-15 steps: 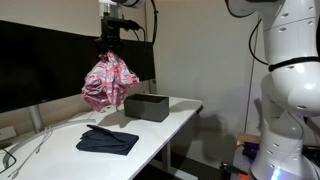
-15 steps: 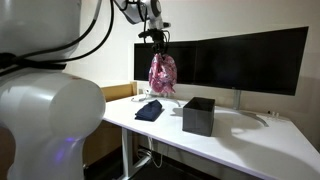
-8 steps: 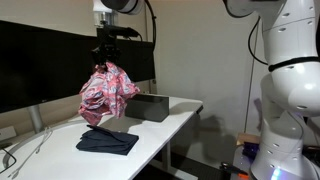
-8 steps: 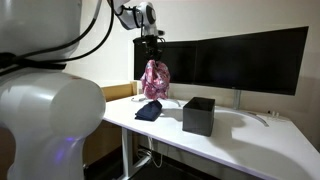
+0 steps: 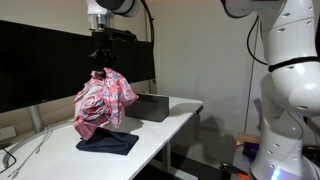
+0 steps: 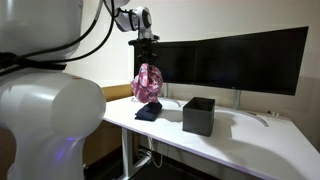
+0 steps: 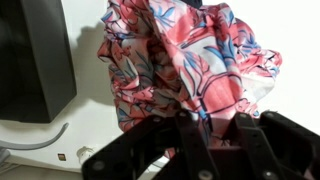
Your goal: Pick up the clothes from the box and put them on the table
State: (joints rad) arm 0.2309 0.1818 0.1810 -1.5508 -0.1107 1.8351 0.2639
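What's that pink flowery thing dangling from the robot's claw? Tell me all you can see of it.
It is a bunched cloth, soft-looking, pink with a red, white and blue floral print, crumpled into loose folds. The gripper pinches its top, so it hangs in the air beside the black box, over the dark garment lying on the white table. Whether its lowest fold touches that garment is unclear.

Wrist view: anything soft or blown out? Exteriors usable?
Wrist view: cloth fairly sharp, gripper a dark, soft silhouette, white background near blown out. Exterior view: the foreground robot body is soft and fills the left third, and the monitors are crushed black.
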